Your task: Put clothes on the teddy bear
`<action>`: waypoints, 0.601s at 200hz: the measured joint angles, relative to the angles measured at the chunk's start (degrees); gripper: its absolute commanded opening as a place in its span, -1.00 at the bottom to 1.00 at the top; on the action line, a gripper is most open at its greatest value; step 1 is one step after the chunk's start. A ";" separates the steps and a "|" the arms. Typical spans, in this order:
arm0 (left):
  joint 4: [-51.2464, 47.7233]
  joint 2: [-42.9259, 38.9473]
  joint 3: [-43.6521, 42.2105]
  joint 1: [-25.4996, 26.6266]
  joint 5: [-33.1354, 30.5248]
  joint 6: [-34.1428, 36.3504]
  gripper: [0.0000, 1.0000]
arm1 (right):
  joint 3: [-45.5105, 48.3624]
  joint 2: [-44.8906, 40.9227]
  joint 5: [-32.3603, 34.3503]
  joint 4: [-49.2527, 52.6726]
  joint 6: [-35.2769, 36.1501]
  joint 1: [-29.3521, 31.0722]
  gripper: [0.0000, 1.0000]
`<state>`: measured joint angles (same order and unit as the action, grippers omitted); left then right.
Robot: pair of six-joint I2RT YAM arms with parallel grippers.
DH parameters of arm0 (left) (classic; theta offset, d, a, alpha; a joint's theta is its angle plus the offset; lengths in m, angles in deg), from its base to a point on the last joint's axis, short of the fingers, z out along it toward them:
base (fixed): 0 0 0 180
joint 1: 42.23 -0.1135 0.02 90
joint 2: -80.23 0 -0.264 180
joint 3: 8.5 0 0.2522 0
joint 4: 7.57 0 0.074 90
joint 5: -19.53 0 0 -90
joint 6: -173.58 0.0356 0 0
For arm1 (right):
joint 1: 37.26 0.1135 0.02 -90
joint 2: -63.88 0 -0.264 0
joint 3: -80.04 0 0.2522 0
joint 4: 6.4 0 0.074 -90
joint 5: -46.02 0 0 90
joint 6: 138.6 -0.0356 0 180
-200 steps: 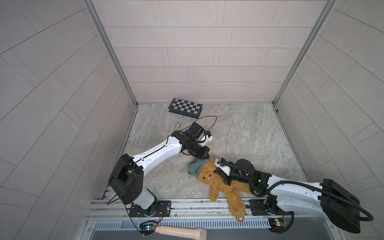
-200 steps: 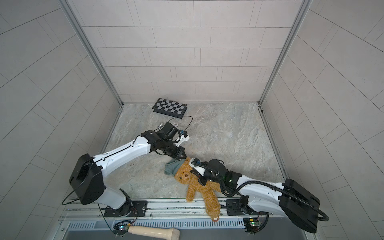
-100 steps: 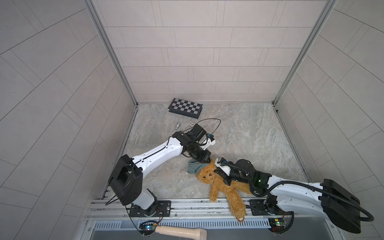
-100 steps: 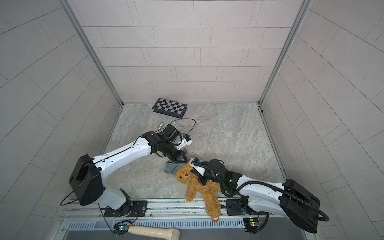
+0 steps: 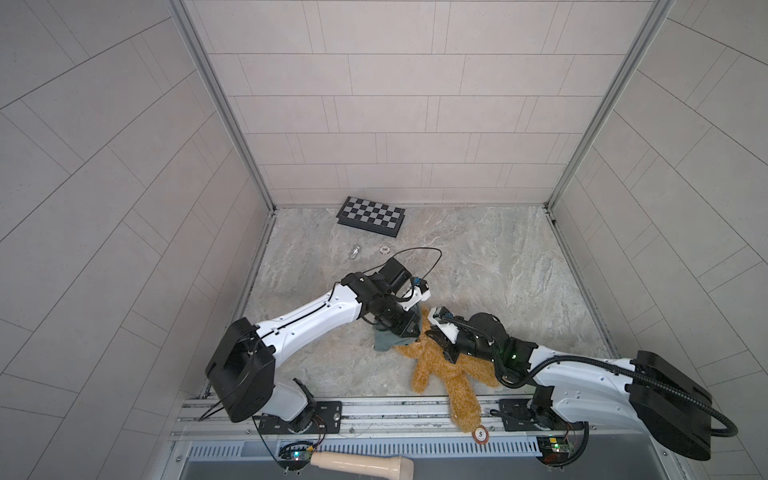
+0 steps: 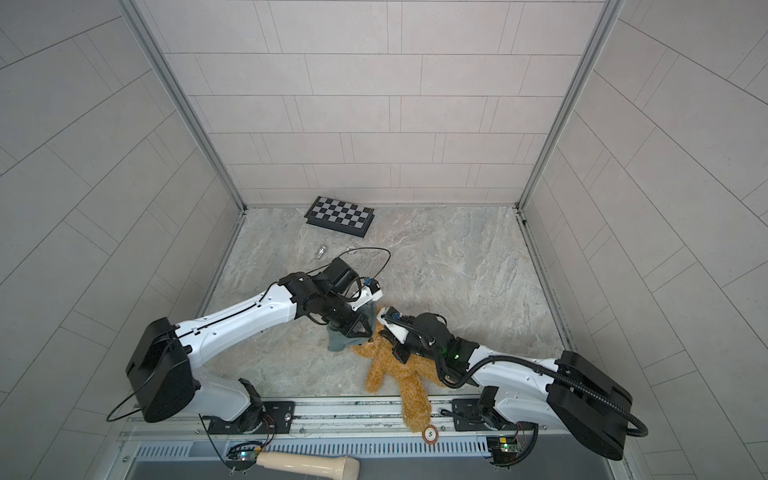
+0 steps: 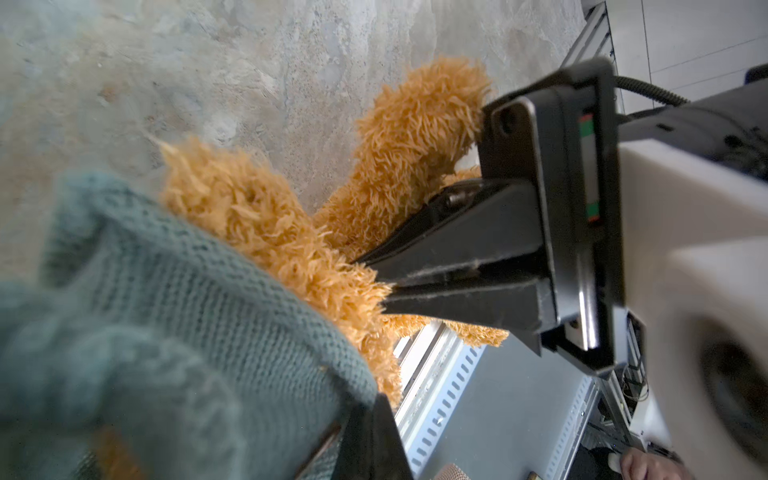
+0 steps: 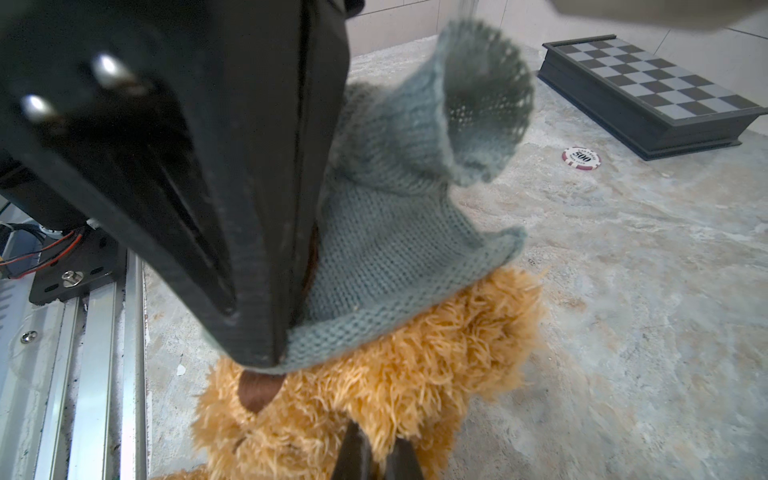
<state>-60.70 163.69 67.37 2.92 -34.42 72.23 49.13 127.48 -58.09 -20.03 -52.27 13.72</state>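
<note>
My left end effector (image 8: 266, 353) is closed on the hem of the teal sweater (image 8: 395, 249), my right end effector (image 7: 376, 286) on fur of the teddy bear (image 5: 432, 370), lying at the near edge of the surface (image 5: 498, 266). I'd anchor it, easing the hem down evenly.

**Both top views:** mounted high above the front rail (image 5: 374, 409) and tilted down toward the back wall. They stand far enough off to take in the whole worktop (image 5: 478, 257) and both arms. The two cover almost the same scene, shifted slightly sideways.

**Left wrist view:** very near, facing the front rail across the teddy bear (image 7: 257, 224) and knitted garment (image 7: 166, 311). The right pincer (image 7: 376, 291) stands close ahead.

**Right wrist view:** very near and low, facing the left side wall. The left pincer (image 8: 259, 361) looms close, partly blurred. The chessboard (image 8: 652, 91) and chip (image 8: 581, 158) lie behind, and both top views show them too.

**Overlap:** both wrist views share the bear's head and the garment.
</note>
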 measured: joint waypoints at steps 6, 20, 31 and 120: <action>0.59 0.00 0.02 0.00 -0.44 -0.72 -1.00 | 0.00 -0.22 0.00 0.02 0.00 0.00 -1.00; 2.03 0.15 0.07 0.00 -1.62 -2.12 -1.00 | 0.04 -1.05 0.11 0.02 0.00 -0.02 -1.00; 2.93 0.37 0.20 0.00 -2.56 -2.95 -1.00 | 0.46 -2.23 0.46 -0.28 0.00 -0.04 -1.00; 6.05 0.74 2.16 0.15 -4.42 -4.79 -0.92 | 1.68 -4.48 1.40 -1.57 0.07 -0.42 -1.00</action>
<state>-54.65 164.43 69.53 3.07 -38.84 67.44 50.81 122.99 -56.69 -21.61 -52.20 13.31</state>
